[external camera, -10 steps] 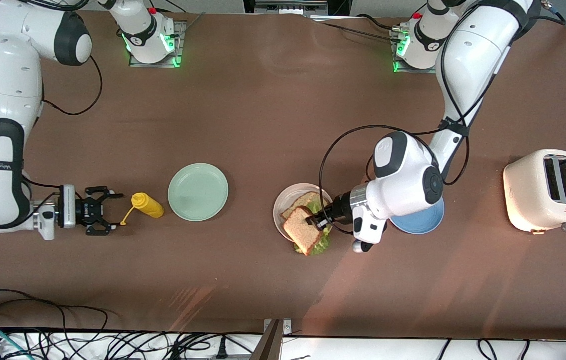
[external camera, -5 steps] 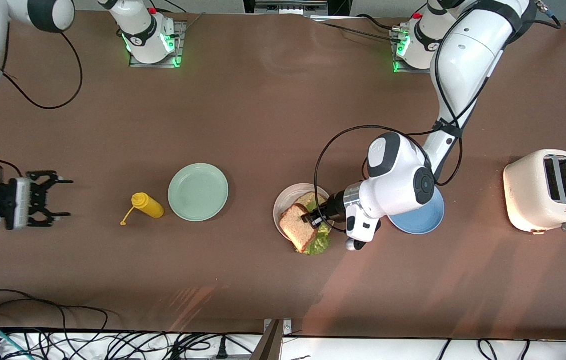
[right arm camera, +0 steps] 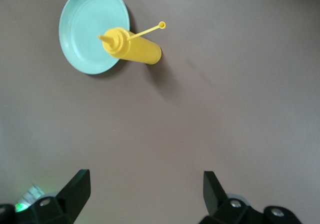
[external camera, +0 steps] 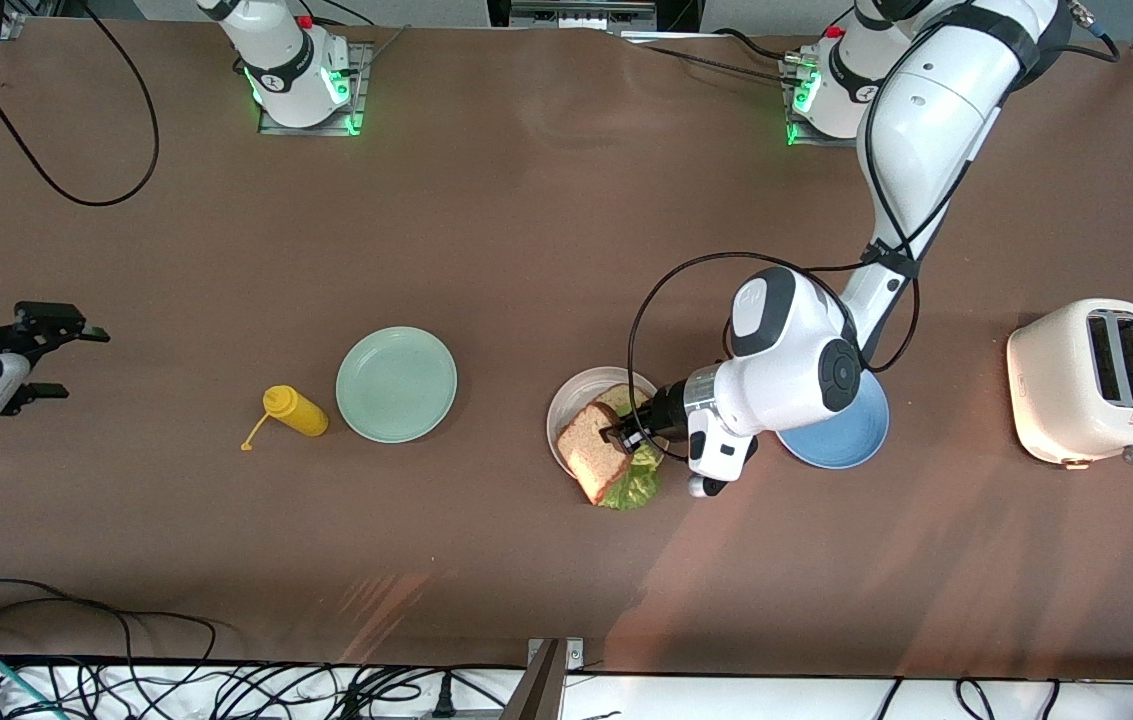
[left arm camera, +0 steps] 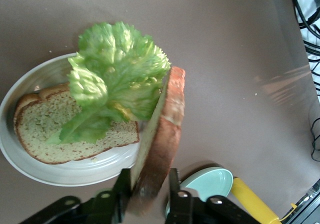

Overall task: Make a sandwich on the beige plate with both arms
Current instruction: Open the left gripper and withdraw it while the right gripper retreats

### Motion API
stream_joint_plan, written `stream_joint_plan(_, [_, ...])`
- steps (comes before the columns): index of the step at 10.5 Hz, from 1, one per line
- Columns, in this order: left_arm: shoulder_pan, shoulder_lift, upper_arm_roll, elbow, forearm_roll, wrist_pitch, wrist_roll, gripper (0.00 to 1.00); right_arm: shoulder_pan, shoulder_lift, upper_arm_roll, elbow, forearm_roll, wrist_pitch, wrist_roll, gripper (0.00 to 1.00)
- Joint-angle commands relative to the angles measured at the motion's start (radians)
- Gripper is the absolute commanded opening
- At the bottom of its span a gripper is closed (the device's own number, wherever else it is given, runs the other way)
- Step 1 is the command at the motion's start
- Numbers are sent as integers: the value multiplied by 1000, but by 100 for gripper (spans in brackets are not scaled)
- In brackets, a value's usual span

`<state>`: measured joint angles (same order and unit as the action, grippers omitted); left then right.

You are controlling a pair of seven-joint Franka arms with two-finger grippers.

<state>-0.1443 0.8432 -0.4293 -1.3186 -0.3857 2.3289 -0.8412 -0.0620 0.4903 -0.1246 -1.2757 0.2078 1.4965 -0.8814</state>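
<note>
The right gripper (external camera: 51,355) hangs at the right arm's end of the table (external camera: 526,230), its fingers spread wide with nothing in them. The yellow bottle (external camera: 296,411) lies just beside the mint-green plate (external camera: 396,384). On the beige plate (external camera: 567,406) lie one toast slice (left arm camera: 70,129) and the lettuce (left arm camera: 117,79). The left gripper (external camera: 621,433) pinches the top toast slice (external camera: 591,455) on its edge, tilted over the lettuce. The blue plate (external camera: 841,440) is next, then the toaster (external camera: 1091,380)

No legible text, toaster (external camera: 1089,381) mark (red) unreadable
</note>
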Motion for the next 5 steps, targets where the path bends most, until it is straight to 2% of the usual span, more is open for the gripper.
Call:
stream_joint_plan(1, [3,-10,14,-7,-15,-32,11,84,4,-136,48,-161,-67,65,337,100])
stream_joint_plan(3, [15,-16,33,-7,-13,-71,14,89,8,-202,74,-197,-111,100,468,100])
stream_joint_plan(5, [34,-19,43,-7,29,-129,14,92,22,-196,74,-159,-122,24,728,100])
